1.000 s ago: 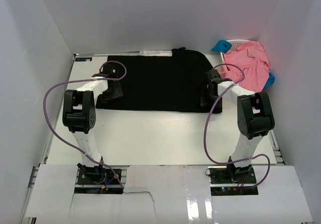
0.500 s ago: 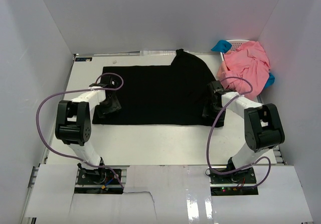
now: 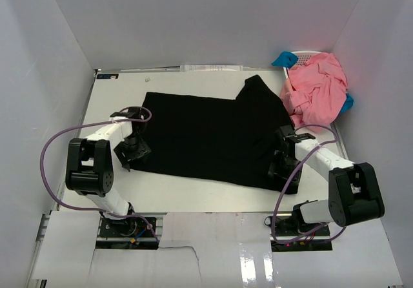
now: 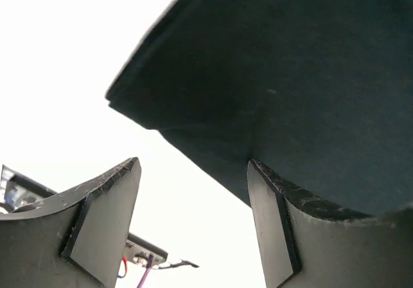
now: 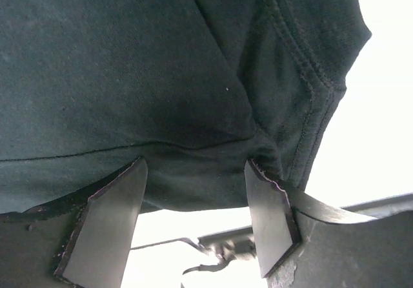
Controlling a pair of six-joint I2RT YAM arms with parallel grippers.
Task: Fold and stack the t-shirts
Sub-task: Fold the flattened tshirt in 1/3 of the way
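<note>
The black t-shirt (image 3: 213, 133) lies spread across the table (image 3: 193, 194), with the left gripper (image 3: 131, 150) gaping at its near-left corner, the right gripper (image 3: 282, 170) gaping astride its near-right hem, bare surface along the front edge, and pink t-shirts (image 3: 316, 94) heaped far right.

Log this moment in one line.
left end effector: open, black t-shirt near-left corner | right end effector: open, near-right corner | pink t-shirts: heaped, far right
</note>
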